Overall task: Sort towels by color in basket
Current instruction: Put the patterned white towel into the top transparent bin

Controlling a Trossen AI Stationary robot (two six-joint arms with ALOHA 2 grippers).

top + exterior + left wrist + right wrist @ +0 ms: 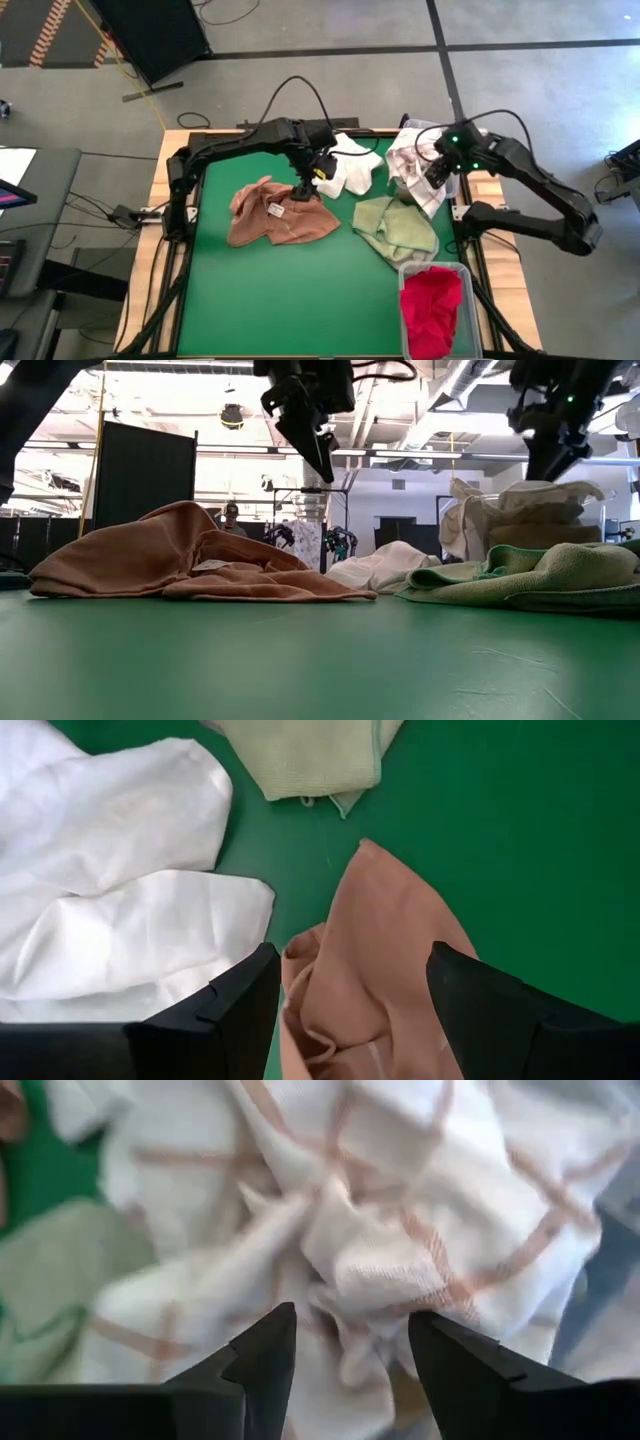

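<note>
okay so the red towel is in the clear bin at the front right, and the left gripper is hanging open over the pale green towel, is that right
Not quite. The red towel is in the clear bin, but the open left gripper hangs over the tan towel, not the pale green towel, which lies apart. The high view shows it, and the left wrist view agrees.

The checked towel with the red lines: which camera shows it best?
The right wrist view: the checked towel fills it, red lines plain, just beyond the right gripper with its jaws apart. The high view shows it small, heaped at a clear bin. The low view shows only a pale mound. The left wrist view misses it.
</note>
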